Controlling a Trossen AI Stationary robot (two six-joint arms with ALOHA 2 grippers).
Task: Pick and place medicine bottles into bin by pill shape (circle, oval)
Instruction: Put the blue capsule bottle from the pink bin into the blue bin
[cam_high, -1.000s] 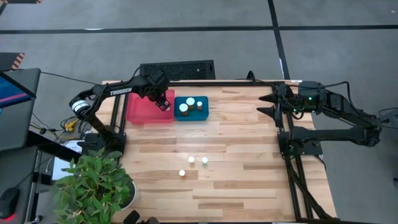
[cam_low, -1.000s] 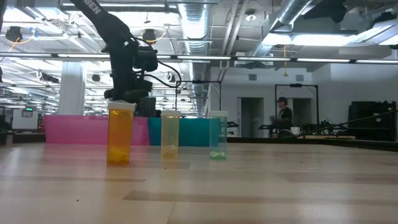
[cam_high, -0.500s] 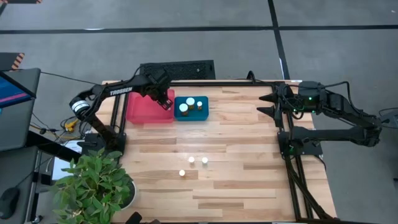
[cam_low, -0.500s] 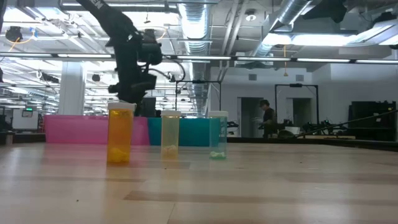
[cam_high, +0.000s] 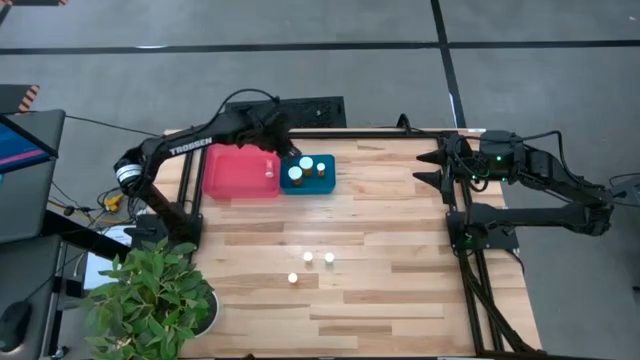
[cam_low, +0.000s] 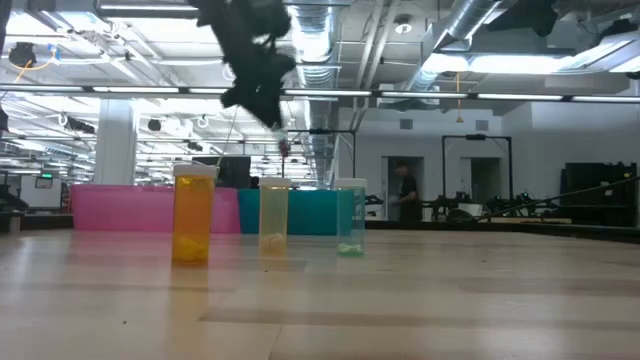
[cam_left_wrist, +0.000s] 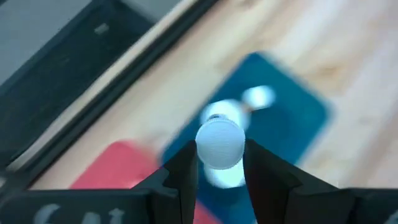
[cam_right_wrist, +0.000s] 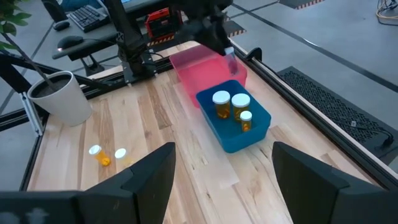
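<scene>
My left gripper (cam_high: 285, 152) is high over the seam between the pink bin (cam_high: 240, 180) and the blue bin (cam_high: 310, 185). It is shut on a small white-capped bottle (cam_left_wrist: 219, 142). The blue bin holds three white-capped bottles (cam_high: 306, 168), which also show in the right wrist view (cam_right_wrist: 231, 106). A small white cap (cam_high: 270, 172) shows inside the pink bin by its right wall. Three bottles (cam_high: 310, 262) stand upright on their bases at mid-table, and also show in the low view (cam_low: 273, 215). My right gripper (cam_right_wrist: 224, 186) waits open at the table's right edge. My left gripper pinches the bottle between its two fingers (cam_left_wrist: 183, 171), one on each side just under the round white cap (cam_left_wrist: 219, 127). The cap faces the wrist camera. The bottle is lifted clear, high above the blue bin, and its body hangs below the fingers (cam_right_wrist: 231, 61).
A potted plant (cam_high: 150, 295) stands at the table's near left corner. A black perforated panel lies beyond the far edge. Bare wood lies between the bins and the three standing bottles. A person shows far off in the room (cam_low: 403, 190).
My left gripper has risen well above the bins. It has moved from over the pink bin's right part toward the blue bin and the far edge, tipping as it went and carrying the bottle with it. The three bottles on the table have stayed put.
</scene>
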